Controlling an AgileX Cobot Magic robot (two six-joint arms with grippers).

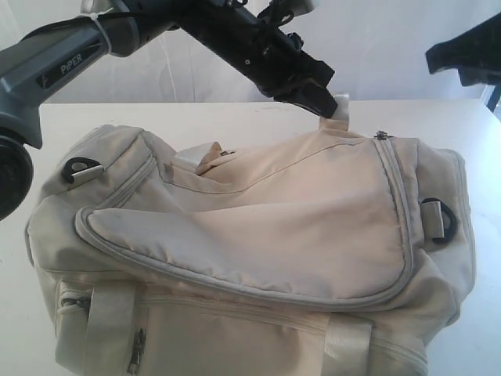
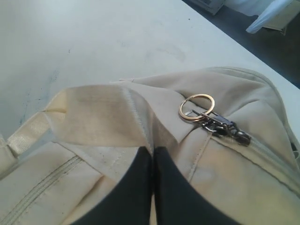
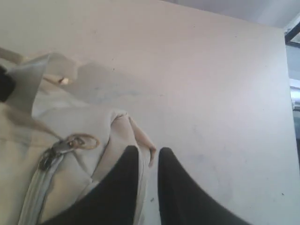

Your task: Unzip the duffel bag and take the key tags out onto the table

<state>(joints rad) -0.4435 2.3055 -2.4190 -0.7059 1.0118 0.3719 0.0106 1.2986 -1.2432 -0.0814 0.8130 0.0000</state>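
The cream duffel bag [image 1: 266, 219] lies on the white table [image 1: 235, 117] with its grey-piped zip closed. The zip pull [image 1: 381, 135] with a gold ring [image 2: 196, 107] sits on top of the bag, right of centre. My left gripper [image 1: 333, 98] reaches across the back of the bag, and its jaws [image 2: 153, 149] are shut on a fold of the bag's cloth tab [image 2: 108, 112]. My right gripper [image 3: 149, 151] stands narrowly open near the zip pull [image 3: 61, 147]. Nothing lies in the gap. The key tags are hidden.
The right arm [image 1: 466, 51] shows only as a dark shape at the upper right. Black D-rings sit at both ends of the bag [image 1: 81, 166] [image 1: 438, 219]. Bare table [image 3: 211, 93] stretches beyond the bag's end. The table's edge and dark floor [image 2: 262, 51] are close by.
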